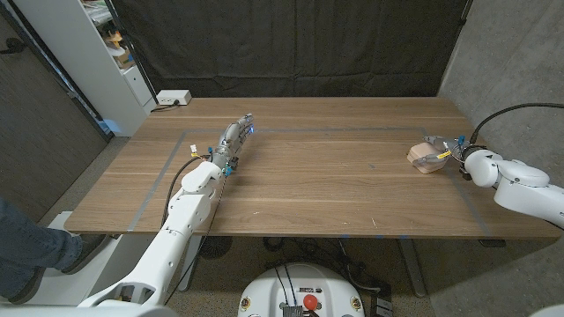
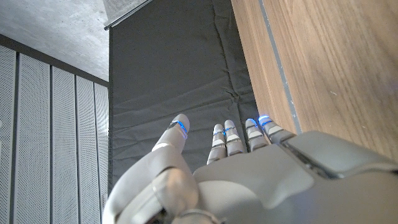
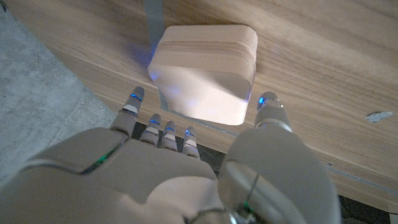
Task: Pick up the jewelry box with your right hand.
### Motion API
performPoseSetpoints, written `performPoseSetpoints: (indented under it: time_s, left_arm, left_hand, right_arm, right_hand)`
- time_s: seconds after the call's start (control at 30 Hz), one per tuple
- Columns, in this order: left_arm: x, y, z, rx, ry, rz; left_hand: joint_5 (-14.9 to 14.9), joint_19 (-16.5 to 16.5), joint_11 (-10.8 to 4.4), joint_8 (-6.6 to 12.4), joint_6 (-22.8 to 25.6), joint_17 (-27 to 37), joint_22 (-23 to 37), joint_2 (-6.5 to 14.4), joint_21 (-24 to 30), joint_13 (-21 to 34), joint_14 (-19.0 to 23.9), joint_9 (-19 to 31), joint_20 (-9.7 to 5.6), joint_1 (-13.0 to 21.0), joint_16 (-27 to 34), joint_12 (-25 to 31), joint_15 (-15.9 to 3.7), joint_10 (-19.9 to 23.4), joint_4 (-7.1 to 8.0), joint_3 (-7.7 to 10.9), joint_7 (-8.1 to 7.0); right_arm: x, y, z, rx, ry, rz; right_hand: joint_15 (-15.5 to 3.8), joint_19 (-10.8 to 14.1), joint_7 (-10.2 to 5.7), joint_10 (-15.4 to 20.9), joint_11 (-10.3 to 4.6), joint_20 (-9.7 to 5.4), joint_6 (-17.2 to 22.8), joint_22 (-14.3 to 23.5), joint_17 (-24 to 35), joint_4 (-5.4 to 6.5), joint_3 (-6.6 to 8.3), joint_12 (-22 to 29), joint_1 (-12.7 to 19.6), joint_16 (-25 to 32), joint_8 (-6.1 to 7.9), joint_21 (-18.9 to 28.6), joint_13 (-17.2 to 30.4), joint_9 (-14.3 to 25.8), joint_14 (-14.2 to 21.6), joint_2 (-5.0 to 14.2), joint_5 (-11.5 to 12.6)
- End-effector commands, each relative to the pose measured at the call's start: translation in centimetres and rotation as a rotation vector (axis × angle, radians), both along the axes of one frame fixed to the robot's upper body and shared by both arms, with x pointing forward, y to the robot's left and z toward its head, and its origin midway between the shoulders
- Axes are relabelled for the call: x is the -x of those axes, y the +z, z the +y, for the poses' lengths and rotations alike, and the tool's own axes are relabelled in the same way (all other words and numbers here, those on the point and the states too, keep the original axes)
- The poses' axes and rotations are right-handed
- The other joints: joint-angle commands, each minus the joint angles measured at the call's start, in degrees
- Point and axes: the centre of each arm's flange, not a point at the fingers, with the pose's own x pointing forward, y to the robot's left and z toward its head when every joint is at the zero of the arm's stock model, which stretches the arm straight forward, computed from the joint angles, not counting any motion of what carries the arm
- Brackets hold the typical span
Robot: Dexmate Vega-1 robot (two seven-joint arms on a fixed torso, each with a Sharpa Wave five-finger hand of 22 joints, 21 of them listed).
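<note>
while the right hand (image 3: 205, 180) hung spread and empty just short of the jewelry box (image 3: 204, 71), the box sat on the table (image 1: 335, 185) between its fingers (image 3: 160, 127) and thumb, apparently untouched. a good grasp probably meant easing forward until both sides were bracketed, then closing evenly before lifting. the left hand (image 1: 231, 143) waited well apart, fingers straight, holding nothing.

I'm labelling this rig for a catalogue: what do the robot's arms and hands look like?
Both arms have smooth white rounded shells. The left hand and right hand are pale grey, with small blue lights glowing near the fingertips. Black cables run along the left arm and loop behind the right arm.
</note>
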Motion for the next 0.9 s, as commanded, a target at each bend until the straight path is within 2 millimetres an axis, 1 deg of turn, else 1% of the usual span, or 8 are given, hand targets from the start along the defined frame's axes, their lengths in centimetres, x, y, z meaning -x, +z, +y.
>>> performPoseSetpoints:
  time_s: [0.03,0.13,0.2,0.23,0.33,0.4,0.5,0.9]
  left_arm:
    - [-0.17,0.05,-0.74,-0.019,-0.003,0.016]
    - [-0.26,0.17,-0.84,-0.021,-0.003,0.015]
    - [-0.3,0.21,-0.86,-0.021,-0.002,0.015]
    - [-0.32,0.22,-0.86,-0.02,-0.002,0.016]
    - [-0.38,0.26,-0.87,-0.019,-0.001,0.018]
    - [-0.4,0.27,-0.89,-0.019,-0.001,0.019]
    - [-0.43,0.27,-0.92,-0.017,-0.001,0.019]
    - [-0.51,0.12,-1.33,-0.01,-0.01,0.017]
  left_hand:
    - [0.2,-0.1,-0.26,-0.09,0.5,0.1,0.3,0.0,-0.2,0.1,0.1,0.1,0.54,0.2,-0.1,0.0,0.35,0.1,0.01,0.25,-0.01]
    - [0.2,-0.1,-0.37,-0.1,0.5,0.1,0.3,0.0,-0.2,0.1,0.0,0.1,0.63,0.1,-0.1,0.0,0.37,0.1,0.02,0.26,-0.02]
    - [0.2,-0.1,-0.49,-0.11,0.5,0.1,0.3,0.0,-0.3,0.1,0.1,0.1,0.67,0.1,-0.1,0.0,0.36,0.1,0.03,0.27,-0.04]
    - [0.2,-0.1,-0.38,-0.08,0.6,0.1,0.3,0.0,-0.3,0.1,0.1,0.1,0.7,0.1,-0.1,0.0,0.39,0.1,0.03,0.27,-0.03]
    - [0.2,-0.1,-0.31,-0.08,0.6,0.1,0.4,0.0,-0.4,0.1,0.1,0.1,0.75,0.1,-0.1,0.0,0.38,0.1,0.03,0.28,0.0]
    - [0.3,-0.1,-0.43,-0.08,0.7,0.1,0.4,0.0,-0.4,0.1,0.1,0.1,0.73,0.1,-0.1,0.0,0.38,0.2,0.03,0.29,0.0]
    - [0.3,-0.1,-0.43,-0.08,0.7,0.1,0.4,0.0,-0.5,0.1,0.1,0.1,0.8,0.1,-0.1,0.0,0.39,0.1,0.03,0.31,-0.01]
    - [0.3,-0.1,-0.45,-0.09,0.8,0.1,0.4,0.0,-0.6,0.1,0.1,0.2,0.94,0.1,-0.1,0.0,0.26,0.1,0.05,0.36,-0.06]
  right_arm:
    - [-1.16,-0.64,-1.14,-0.037,-0.009,0.042]
    - [-1.56,-0.87,-1.43,-0.053,-0.005,0.057]
    - [-1.73,-0.95,-1.49,-0.062,-0.008,0.059]
    - [-1.81,-0.96,-1.49,-0.064,-0.006,0.061]
    - [-1.97,-0.94,-1.46,-0.058,0.001,0.049]
    - [-2.05,-0.87,-1.39,-0.053,0.001,0.038]
    - [-2.06,-0.73,-1.29,-0.046,0.006,0.023]
    - [-1.67,0.02,-1.19,-0.036,0.025,-0.02]
  right_hand:
    - [-0.21,1.1,-0.06,0.2,-0.02,0.01,0.2,0.1,0.1,0.07,0.2,0.3,0.8,0.5,0.5,0.7,0.0,0.1,0.2,0.19,0.5]
    - [-0.41,2.4,-0.12,0.2,0.14,-0.25,0.2,0.2,0.1,0.05,0.31,0.4,1.4,0.6,0.54,1.1,0.0,0.1,0.5,0.54,0.9]
    - [-0.47,5.1,-0.06,0.3,0.17,-0.51,0.1,0.3,0.0,0.02,0.33,0.4,2.2,0.8,0.57,2.0,0.1,0.1,1.3,0.8,1.3]
    - [-0.81,9.2,-0.14,0.4,0.13,-0.66,0.1,0.4,0.0,0.01,0.03,0.5,3.1,1.2,0.6,3.1,0.1,0.1,2.5,0.65,1.8]
    - [-1.77,16.9,-0.23,1.7,-0.05,-1.06,0.3,0.2,0.1,0.16,-0.34,0.9,4.7,2.0,0.72,4.9,0.2,0.2,5.2,0.88,2.6]
    - [-2.37,20.0,-0.3,3.0,-0.09,-1.36,1.1,0.1,0.2,0.16,-0.44,1.3,5.4,2.6,1.01,5.5,0.2,0.2,7.2,0.99,2.8]
    - [-3.95,26.6,-0.52,6.2,-0.53,-2.7,3.4,-0.2,0.6,0.18,-0.26,2.2,7.6,3.6,1.66,6.6,0.3,0.3,10.2,2.19,3.2]
    - [-6.67,32.1,-0.33,13.5,-1.55,-6.21,10.3,-0.2,1.1,0.0,0.25,4.0,12.4,6.2,3.45,6.2,0.6,0.4,16.7,5.07,2.4]
